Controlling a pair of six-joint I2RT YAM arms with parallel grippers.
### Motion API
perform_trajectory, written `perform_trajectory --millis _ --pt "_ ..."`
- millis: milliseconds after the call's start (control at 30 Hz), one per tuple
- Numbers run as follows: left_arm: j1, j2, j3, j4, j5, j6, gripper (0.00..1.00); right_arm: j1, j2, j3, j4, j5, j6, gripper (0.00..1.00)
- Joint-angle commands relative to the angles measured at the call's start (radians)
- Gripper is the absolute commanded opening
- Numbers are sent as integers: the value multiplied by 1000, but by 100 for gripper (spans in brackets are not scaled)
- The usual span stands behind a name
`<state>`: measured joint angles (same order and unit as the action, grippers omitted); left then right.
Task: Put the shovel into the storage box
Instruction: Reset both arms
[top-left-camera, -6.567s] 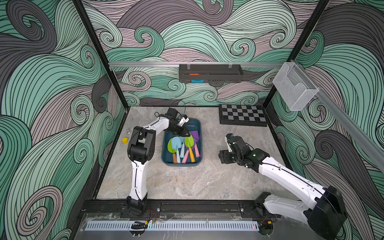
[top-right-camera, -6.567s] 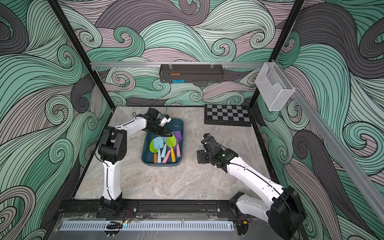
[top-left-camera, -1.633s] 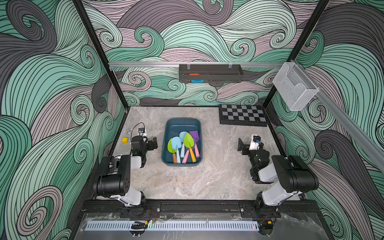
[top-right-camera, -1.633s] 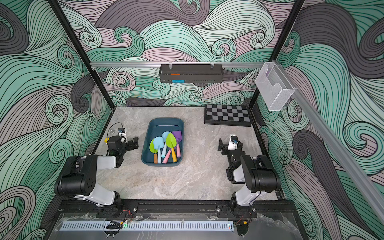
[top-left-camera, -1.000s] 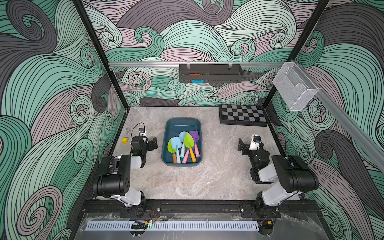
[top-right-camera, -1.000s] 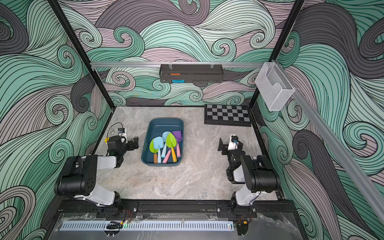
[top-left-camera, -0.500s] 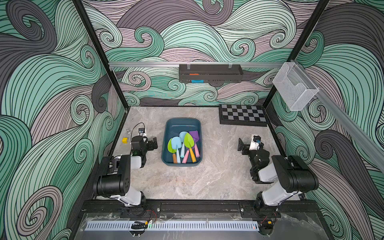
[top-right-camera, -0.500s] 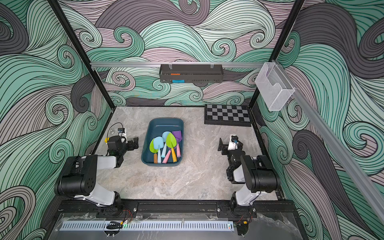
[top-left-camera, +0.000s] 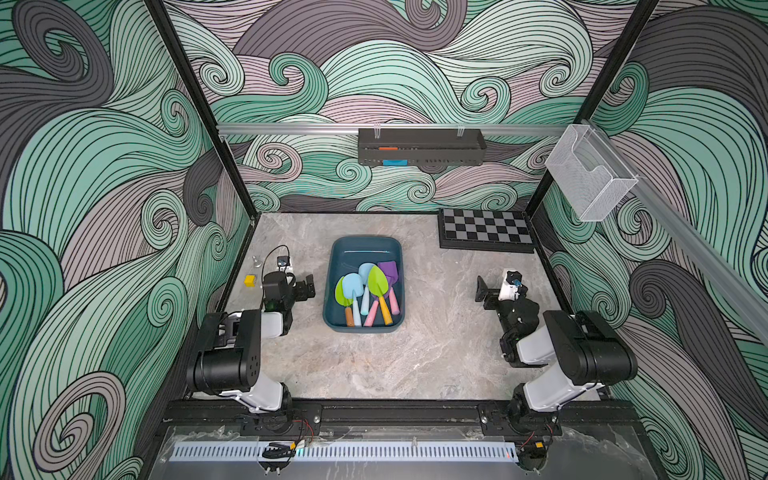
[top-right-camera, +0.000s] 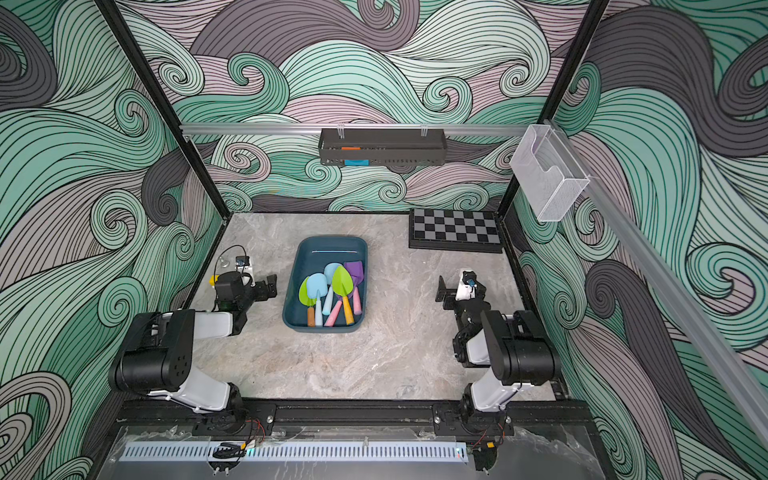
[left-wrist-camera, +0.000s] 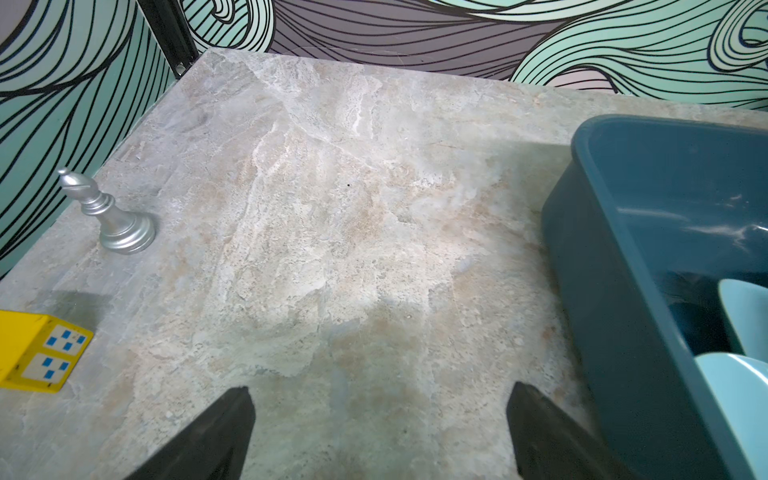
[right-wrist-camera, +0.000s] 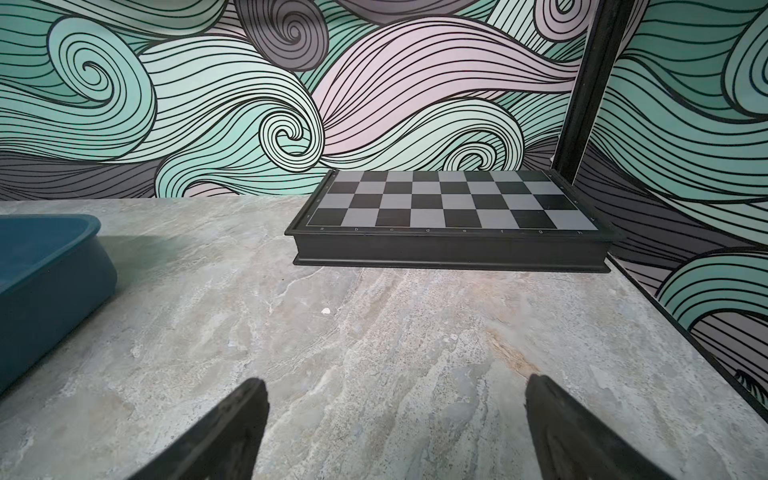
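The dark teal storage box stands mid-table in both top views, also. Several toy shovels lie inside it, among them a green-bladed shovel, a light blue one and a purple one. My left gripper hovers low just left of the box, open and empty; its wrist view shows bare table between the jaws and the box wall beside them. My right gripper is well to the right of the box, open and empty.
A chessboard lies at the back right. A silver chess piece and a yellow cube sit by the left wall. A black tray and a white mesh basket hang on the walls.
Since the oldest frames both arms have drawn back from around the box to their own sides. Over the last second and a half nothing has visibly moved.
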<state>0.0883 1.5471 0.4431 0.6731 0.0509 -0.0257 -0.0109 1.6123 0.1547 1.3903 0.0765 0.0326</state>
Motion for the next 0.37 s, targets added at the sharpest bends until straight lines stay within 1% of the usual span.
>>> perform_trajectory --millis 0,333 --pt "-11 -19 23 3 -16 18 99 -3 3 -1 29 8 6 99" --pt "2 -18 32 -12 -6 2 99 -3 6 1 29 8 6 99"
